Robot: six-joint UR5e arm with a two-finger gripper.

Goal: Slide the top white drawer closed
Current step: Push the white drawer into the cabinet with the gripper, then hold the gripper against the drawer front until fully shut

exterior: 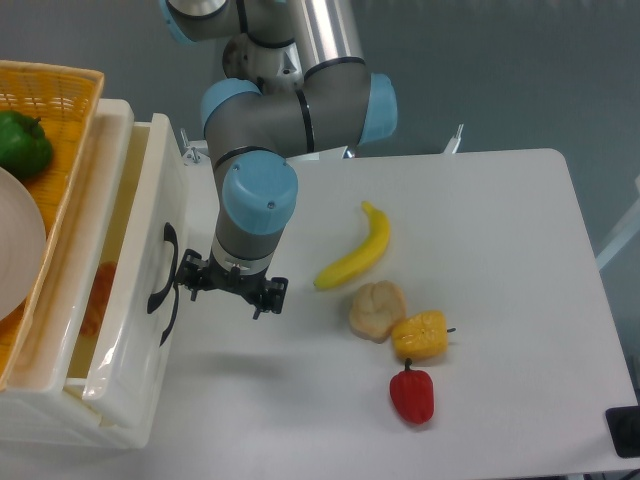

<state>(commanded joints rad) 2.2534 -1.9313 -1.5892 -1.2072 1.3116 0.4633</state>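
The top white drawer (150,210) juts out a little from the white cabinet at the left, its black curved handle (160,268) facing right. An orange croissant-like item (98,295) lies inside it, mostly hidden by the drawer front. My gripper (228,287) hangs just right of the handle, close against the drawer front. Its fingers point down and they are open.
A yellow basket (75,120) on the cabinet holds a green pepper (22,143) and a white plate (18,255). On the table lie a banana (358,258), a pale bun (377,309), a yellow pepper (420,335) and a red pepper (411,395).
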